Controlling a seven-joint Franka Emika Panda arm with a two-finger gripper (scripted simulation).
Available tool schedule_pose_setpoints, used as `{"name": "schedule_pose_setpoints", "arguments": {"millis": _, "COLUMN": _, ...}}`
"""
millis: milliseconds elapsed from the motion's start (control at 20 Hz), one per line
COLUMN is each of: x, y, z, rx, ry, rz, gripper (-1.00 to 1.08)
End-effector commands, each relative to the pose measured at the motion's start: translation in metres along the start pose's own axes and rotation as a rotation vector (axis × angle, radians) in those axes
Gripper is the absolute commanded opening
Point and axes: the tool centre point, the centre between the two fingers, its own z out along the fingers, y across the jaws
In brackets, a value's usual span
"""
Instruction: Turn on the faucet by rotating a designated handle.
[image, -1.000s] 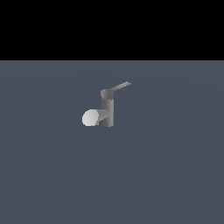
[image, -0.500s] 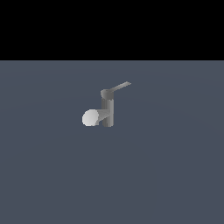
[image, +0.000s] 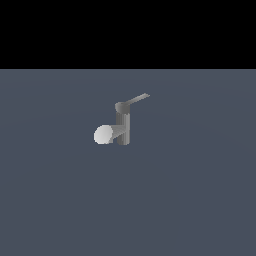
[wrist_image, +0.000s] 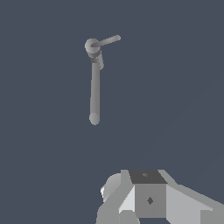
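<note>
Faucet (image: 123, 127) stands alone on a plain slate-blue counter (image: 200, 200), roughly mid-scene in the exterior view, a little toward that view's left of centre. Upright grey cylindrical body, rounded cap on top. Stubby spout (image: 107, 134) sticks out low toward the exterior view's left, ending in a pale round face. Handle (image: 137, 99) is a thin flat light-grey bar leaving the cap and slanting up toward the exterior view's right; free end in open air, nothing touching it.

Wrist view looks down on the same fixture: cap seen as a small pale disc, handle (wrist_image: 106, 41) a short bar angled off it, spout (wrist_image: 94, 94) a long grey bar running away from the cap to a rounded tip. Faucet (wrist_image: 93, 49) sits well apart from the arm hardware in this view.

Hand (wrist_image: 146, 199): only blocky grey and white housing shows at the edge of the wrist view, with a dark panel and a small diamond mark on the front face. Fingertips not visible, so cannot tell whether it is open or closed. Nothing seen held. Arm not in the exterior view at all.

No brand, label or readable writing anywhere. Upper band of the exterior view is flat black.
</note>
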Motion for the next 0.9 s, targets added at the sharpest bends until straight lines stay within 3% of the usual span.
{"name": "schedule_pose_setpoints", "arguments": {"millis": 0, "x": 0.011, "y": -0.002, "z": 0.003, "rx": 0.015, "ry": -0.004, "rz": 0.035, "gripper": -1.00}}
{"name": "schedule_pose_setpoints", "arguments": {"millis": 850, "x": 0.133, "y": -0.017, "z": 0.066, "rx": 0.125, "ry": -0.071, "rz": 0.486, "gripper": -1.00}}
